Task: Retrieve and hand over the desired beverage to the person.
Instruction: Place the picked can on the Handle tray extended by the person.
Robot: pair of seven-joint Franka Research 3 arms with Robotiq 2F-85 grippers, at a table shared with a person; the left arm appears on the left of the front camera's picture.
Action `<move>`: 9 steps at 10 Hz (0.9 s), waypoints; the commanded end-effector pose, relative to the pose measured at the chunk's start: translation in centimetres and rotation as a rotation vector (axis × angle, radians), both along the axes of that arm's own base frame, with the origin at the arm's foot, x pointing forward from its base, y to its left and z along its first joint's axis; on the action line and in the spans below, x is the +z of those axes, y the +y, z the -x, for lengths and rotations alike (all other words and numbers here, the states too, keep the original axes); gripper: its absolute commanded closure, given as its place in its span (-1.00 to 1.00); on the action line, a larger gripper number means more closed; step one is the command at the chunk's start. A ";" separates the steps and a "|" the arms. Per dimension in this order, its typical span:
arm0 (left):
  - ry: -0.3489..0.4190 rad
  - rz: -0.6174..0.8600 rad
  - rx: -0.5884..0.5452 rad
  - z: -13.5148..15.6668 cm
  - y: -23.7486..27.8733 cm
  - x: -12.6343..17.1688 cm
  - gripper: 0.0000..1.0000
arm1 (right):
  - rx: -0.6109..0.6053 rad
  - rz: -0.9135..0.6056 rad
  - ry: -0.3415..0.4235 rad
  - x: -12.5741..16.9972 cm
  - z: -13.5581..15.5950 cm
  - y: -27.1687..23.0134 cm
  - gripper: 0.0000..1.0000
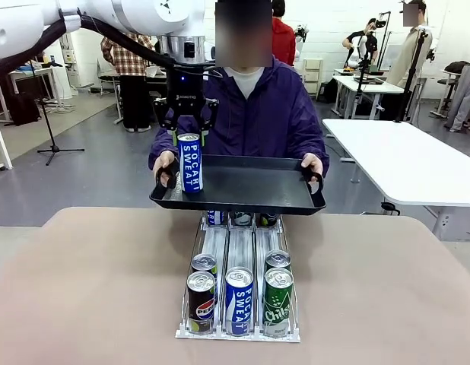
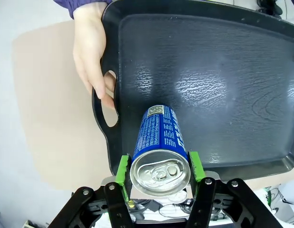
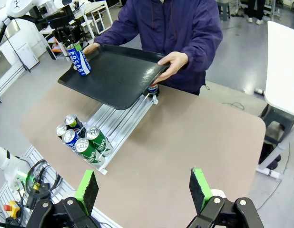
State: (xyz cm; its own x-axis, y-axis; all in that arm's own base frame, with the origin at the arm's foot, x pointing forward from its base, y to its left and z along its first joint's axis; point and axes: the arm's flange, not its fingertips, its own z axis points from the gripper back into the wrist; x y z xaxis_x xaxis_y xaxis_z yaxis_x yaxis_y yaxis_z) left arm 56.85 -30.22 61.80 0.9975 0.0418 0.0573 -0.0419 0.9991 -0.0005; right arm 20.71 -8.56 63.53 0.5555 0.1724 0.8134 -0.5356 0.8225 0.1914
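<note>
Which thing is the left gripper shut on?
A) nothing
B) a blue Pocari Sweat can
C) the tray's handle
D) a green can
B: green pads of the left gripper clamp the blue Pocari Sweat can, upright over the black tray.

The left arm (image 1: pixel 106 15) is white and rounded, with a black cable (image 1: pixel 121 39) along it. The left tool (image 1: pixel 188 133) is black with pale lettering, silver screws (image 2: pixel 206 181) and green pads (image 2: pixel 122 168). The right tool (image 3: pixel 144 187) looks alike. The person (image 1: pixel 254 106) wears a dark purple jacket with long sleeves over a light shirt.
</note>
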 end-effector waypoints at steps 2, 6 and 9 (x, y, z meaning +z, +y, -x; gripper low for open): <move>-0.009 -0.038 -0.022 -0.9 -0.3 1.3 -0.15 | 0.012 -0.001 0.001 -0.1 -0.1 0.0 -1.00; -0.005 -0.035 -0.028 -0.8 -0.3 1.3 -1.00 | 0.012 -0.001 0.001 -0.1 -0.1 0.0 -1.00; -0.008 -0.037 -0.044 -0.7 -0.3 1.6 -1.00 | 0.012 -0.001 0.001 -0.1 -0.1 0.0 -1.00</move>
State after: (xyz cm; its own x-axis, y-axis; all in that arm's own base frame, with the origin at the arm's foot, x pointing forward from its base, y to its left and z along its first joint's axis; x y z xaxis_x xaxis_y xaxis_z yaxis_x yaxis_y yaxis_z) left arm 56.84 -30.22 62.42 0.9976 0.0256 0.0641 -0.0263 0.9996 0.0094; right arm 20.71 -8.56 63.53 0.5555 0.1724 0.8134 -0.5356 0.8225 0.1914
